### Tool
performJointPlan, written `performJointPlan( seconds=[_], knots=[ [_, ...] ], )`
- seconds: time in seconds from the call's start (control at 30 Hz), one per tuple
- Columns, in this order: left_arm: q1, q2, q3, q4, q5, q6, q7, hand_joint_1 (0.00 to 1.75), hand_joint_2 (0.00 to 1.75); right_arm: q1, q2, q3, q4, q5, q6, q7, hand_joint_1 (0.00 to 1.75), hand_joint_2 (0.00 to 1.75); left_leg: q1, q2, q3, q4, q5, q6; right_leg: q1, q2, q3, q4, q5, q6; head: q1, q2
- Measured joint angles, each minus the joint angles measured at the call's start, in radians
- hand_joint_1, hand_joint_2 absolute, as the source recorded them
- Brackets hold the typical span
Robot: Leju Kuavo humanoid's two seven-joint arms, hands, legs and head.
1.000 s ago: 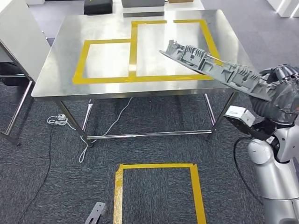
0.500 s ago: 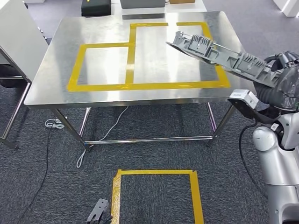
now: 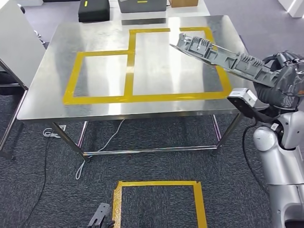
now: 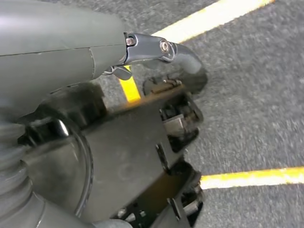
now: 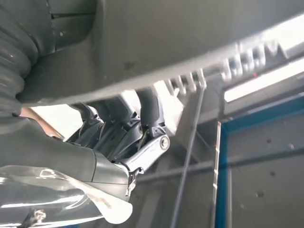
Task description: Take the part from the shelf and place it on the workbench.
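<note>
Most of the job looks done, in our judgement: the part [image 3: 222,58], a long grey ribbed moulding, is off the shelf and in our right hand [image 3: 285,85], at the right edge of the head view. What remains is the placing itself.

We hold the part by its near end, at the far right of the frame. Its free end reaches up and to the left, hanging over the workbench [image 3: 107,102] above the right-hand yellow tape rectangle [image 3: 175,97], apart from the steel top and tilted rather than level. It is not yet resting on anything.

Our right hand is wrapped around the part's end; in the right wrist view the part's grey underside [image 5: 179,52] runs across the upper frame with dark fingers [image 5: 150,109] curled up against it. How tightly they close we cannot tell, but the part is clearly carried.

Our left hand [image 4: 168,109] hangs low, seen over carpet and yellow floor tape; its fingers are closed on a dark, flat piece with slots and clips.

We judge that the part must next come down flat inside the taped area.
</note>
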Motion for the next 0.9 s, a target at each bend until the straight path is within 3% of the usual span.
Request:
performJointPlan(
  seconds=[0.07, 0.17, 0.23, 0.27, 0.33, 0.37, 0.4, 0.43, 0.5, 0.57, 0.63, 0.7, 0.73, 0.77, 0.8, 0.87, 0.9],
  knots=[
    [-0.002, -0.001, 0.000, 0.000, -0.004, 0.000, 0.000, 0.00, 1.75, -0.008, -0.001, 0.003, 0.004, 0.003, 0.001, 0.003, 1.75, 1.75, 0.009, -0.002, 0.026, -0.024, -0.002, 0.002, 0.002, 0.001, -0.017, 0.038, -0.010, 0.005, 0.002, 0.000],
    [-0.004, -0.007, 0.000, 0.000, -0.013, -0.001, 0.002, 0.00, 1.75, -0.017, -0.002, 0.006, 0.015, 0.004, 0.003, 0.005, 1.75, 1.75, 0.018, -0.003, 0.050, -0.036, -0.015, -0.001, 0.002, 0.008, -0.119, 0.207, -0.068, 0.008, 0.005, 0.000],
    [0.001, -0.010, 0.000, 0.000, -0.017, -0.002, 0.004, 0.00, 1.75, -0.014, -0.002, 0.007, 0.025, 0.004, 0.004, 0.007, 1.75, 1.75, 0.024, -0.005, 0.069, -0.036, -0.033, -0.009, -0.001, 0.010, -0.175, 0.262, -0.090, 0.016, 0.005, 0.000],
    [0.003, -0.011, 0.000, 0.000, -0.018, -0.002, 0.005, 0.00, 1.75, -0.014, -0.002, 0.008, 0.030, 0.005, 0.005, 0.009, 1.75, 1.75, 0.027, -0.006, 0.080, -0.035, -0.042, -0.015, -0.005, 0.009, -0.183, 0.244, -0.069, 0.023, 0.005, 0.000],
    [0.005, -0.011, 0.000, 0.000, -0.022, -0.003, 0.006, 0.00, 1.75, -0.014, -0.002, 0.009, 0.038, 0.006, 0.009, 0.011, 1.75, 1.75, 0.034, -0.009, 0.097, -0.030, -0.061, -0.030, -0.020, 0.005, -0.171, 0.128, 0.037, 0.045, 0.006, 0.000],
    [0.005, -0.011, 0.000, 0.000, -0.025, -0.003, 0.007, 0.00, 1.75, -0.014, -0.003, 0.010, 0.044, 0.007, 0.011, 0.012, 1.75, 1.75, 0.035, -0.011, 0.100, -0.023, -0.070, -0.037, -0.023, 0.002, -0.161, 0.070, 0.075, 0.053, 0.007, 0.000],
    [0.004, -0.011, 0.000, 0.000, -0.028, -0.004, 0.009, 0.00, 1.75, -0.016, -0.003, 0.012, 0.049, 0.007, 0.013, 0.012, 1.75, 1.75, 0.035, -0.012, 0.098, -0.015, -0.078, -0.044, -0.025, 0.000, -0.152, 0.032, 0.101, 0.050, 0.008, 0.000],
    [0.004, -0.010, 0.000, 0.000, -0.031, -0.004, 0.011, 0.00, 1.75, -0.018, -0.003, 0.014, 0.053, 0.007, 0.014, 0.013, 1.75, 1.75, 0.033, -0.013, 0.095, -0.007, -0.087, -0.051, -0.024, -0.002, -0.149, 0.015, 0.107, 0.043, 0.009, 0.000],
    [0.001, -0.010, -0.001, 0.000, -0.035, -0.004, 0.015, 0.00, 1.75, -0.025, -0.003, 0.017, 0.058, 0.008, 0.016, 0.016, 1.75, 1.75, 0.032, -0.011, 0.094, -0.001, -0.103, -0.062, -0.022, -0.001, -0.142, 0.020, 0.095, 0.017, 0.008, 0.000],
    [-0.005, -0.011, -0.001, 0.000, -0.036, -0.004, 0.016, 0.00, 1.75, -0.028, -0.003, 0.017, 0.060, 0.010, 0.016, 0.017, 1.75, 1.75, 0.035, -0.006, 0.086, 0.032, -0.115, -0.078, -0.026, 0.001, -0.128, 0.022, 0.086, 0.004, 0.005, 0.000],
    [-0.009, -0.014, -0.001, 0.000, -0.036, -0.005, 0.016, 0.00, 1.75, -0.025, -0.003, 0.018, 0.066, 0.012, 0.016, 0.016, 1.75, 1.75, 0.042, 0.002, 0.036, 0.141, -0.142, -0.097, -0.027, 0.003, -0.104, 0.022, 0.071, -0.004, 0.000, 0.000],
    [-0.009, -0.015, -0.001, 0.000, -0.037, -0.005, 0.016, 0.00, 1.75, -0.024, -0.003, 0.019, 0.075, 0.012, 0.016, 0.016, 1.75, 1.75, 0.046, 0.005, -0.033, 0.259, -0.191, -0.104, -0.024, 0.004, -0.081, 0.021, 0.054, -0.007, -0.001, 0.000],
    [-0.008, -0.016, -0.001, 0.000, -0.037, -0.005, 0.016, 0.00, 1.75, -0.024, -0.003, 0.020, 0.077, 0.012, 0.016, 0.016, 1.75, 1.75, 0.045, 0.006, -0.057, 0.283, -0.204, -0.099, -0.022, 0.006, -0.070, 0.021, 0.045, -0.008, -0.002, 0.000],
    [-0.008, -0.016, -0.001, 0.000, -0.037, -0.005, 0.016, 0.00, 1.75, -0.024, -0.003, 0.021, 0.079, 0.012, 0.017, 0.017, 1.75, 1.75, 0.041, 0.006, -0.069, 0.274, -0.197, -0.088, -0.018, 0.008, -0.060, 0.021, 0.038, -0.008, -0.003, 0.000],
    [-0.007, -0.016, -0.001, 0.000, -0.037, -0.005, 0.016, 0.00, 1.75, -0.025, -0.003, 0.023, 0.080, 0.012, 0.017, 0.016, 1.75, 1.75, 0.034, 0.005, -0.068, 0.234, -0.164, -0.071, -0.014, 0.010, -0.050, 0.019, 0.030, -0.009, -0.003, 0.000],
    [-0.006, -0.013, -0.001, 0.000, -0.037, -0.005, 0.016, 0.00, 1.75, -0.029, -0.002, 0.025, 0.081, 0.012, 0.017, 0.016, 1.75, 1.75, 0.011, 0.003, -0.048, 0.107, -0.055, -0.024, -0.006, 0.011, -0.031, 0.015, 0.016, -0.010, -0.002, 0.000],
    [-0.006, -0.011, -0.001, 0.000, -0.037, -0.005, 0.017, 0.00, 1.75, -0.033, -0.002, 0.026, 0.081, 0.013, 0.017, 0.016, 1.75, 1.75, 0.001, 0.001, -0.035, 0.056, -0.016, -0.008, -0.003, 0.012, -0.024, 0.009, 0.011, -0.008, -0.001, 0.000]
  ],
)
